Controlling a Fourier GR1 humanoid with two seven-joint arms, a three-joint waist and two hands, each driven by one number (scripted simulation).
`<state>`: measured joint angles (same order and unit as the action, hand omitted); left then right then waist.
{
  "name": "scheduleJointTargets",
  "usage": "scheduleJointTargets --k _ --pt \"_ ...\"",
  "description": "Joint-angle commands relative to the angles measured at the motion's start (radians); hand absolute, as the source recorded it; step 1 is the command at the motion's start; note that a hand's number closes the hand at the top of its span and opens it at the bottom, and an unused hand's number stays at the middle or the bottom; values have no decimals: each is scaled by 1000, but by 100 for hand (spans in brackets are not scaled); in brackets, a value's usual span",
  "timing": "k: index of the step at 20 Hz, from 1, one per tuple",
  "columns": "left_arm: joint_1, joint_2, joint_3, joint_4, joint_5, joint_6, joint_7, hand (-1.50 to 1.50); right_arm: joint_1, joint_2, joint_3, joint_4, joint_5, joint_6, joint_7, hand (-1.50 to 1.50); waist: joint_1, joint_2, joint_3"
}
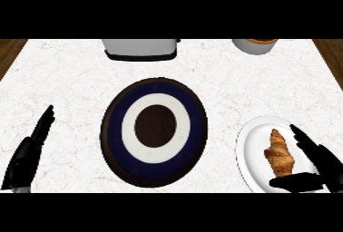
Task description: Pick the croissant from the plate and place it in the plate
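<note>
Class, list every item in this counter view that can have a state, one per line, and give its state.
croissant: lying on the white plate, not yet lifted
white plate: holds the croissant
dark ringed plate: nothing on it
right hand: open, beside the croissant, thumb below it
left hand: open, resting at the left edge
toaster: at the back edge, partly cut off
cup: at the back edge, contents unclear

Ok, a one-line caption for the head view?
Right hand open beside croissant on white plate; dark ringed plate waits.
</note>
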<state>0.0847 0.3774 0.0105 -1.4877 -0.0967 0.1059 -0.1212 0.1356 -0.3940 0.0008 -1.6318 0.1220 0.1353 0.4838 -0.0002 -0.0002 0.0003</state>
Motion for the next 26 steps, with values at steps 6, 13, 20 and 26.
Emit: scheduleJointTargets --k 6,13,20,26 --pt "47 -9 54 -83 2 -58 35 0 -56 65 -57 198 45 -10 -242 150 4 0 0" --pt "8 -28 122 47 -25 -112 -74 0 -102 94 -67 181 133 -12 -178 150 2 0 0" --pt "29 -59 74 -30 -67 -63 5 0 194 154 88 24 524 -333 -183 150 -18 -4 -2" --pt "48 -63 95 -20 -62 -57 -27 0 378 212 142 -181 806 -566 -81 150 -26 -6 -3"
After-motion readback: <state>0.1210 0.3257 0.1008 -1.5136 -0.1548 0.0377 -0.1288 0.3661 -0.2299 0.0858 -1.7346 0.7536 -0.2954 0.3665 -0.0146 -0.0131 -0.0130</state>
